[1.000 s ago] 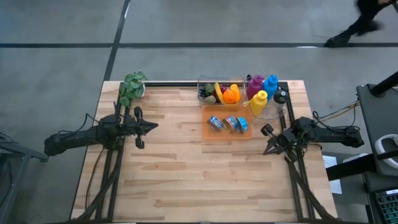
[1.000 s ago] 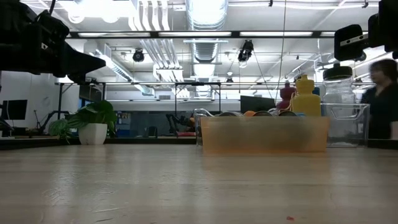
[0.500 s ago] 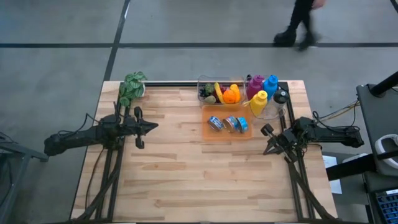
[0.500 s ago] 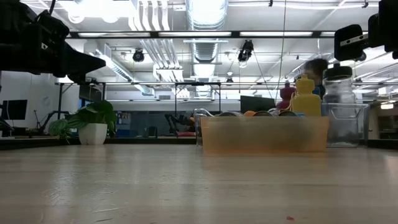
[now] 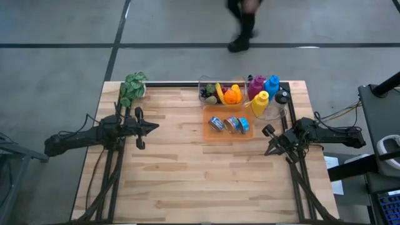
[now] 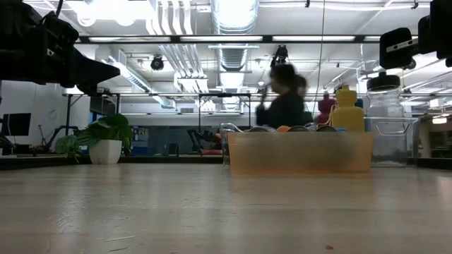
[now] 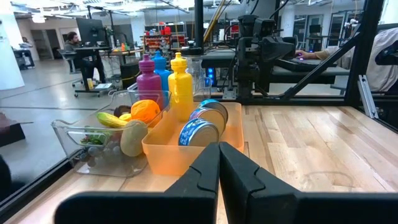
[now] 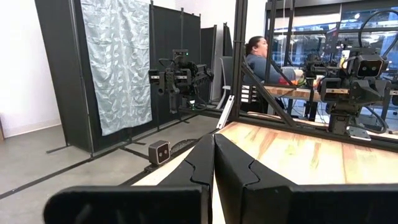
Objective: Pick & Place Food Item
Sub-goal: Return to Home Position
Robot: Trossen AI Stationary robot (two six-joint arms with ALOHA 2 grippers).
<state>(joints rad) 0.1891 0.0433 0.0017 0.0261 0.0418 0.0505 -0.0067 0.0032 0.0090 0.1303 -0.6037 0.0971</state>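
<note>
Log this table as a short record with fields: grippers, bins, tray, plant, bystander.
left gripper: shut, empty, over the table's left side
right gripper: shut, empty, over the table's right side
left transparent bin: fruit, including an orange and a kiwi
right transparent bin: yellow bottle, pink bottle, blue bottle
orange tray: three cans
plant: back left corner
person: beyond the far edge
</note>
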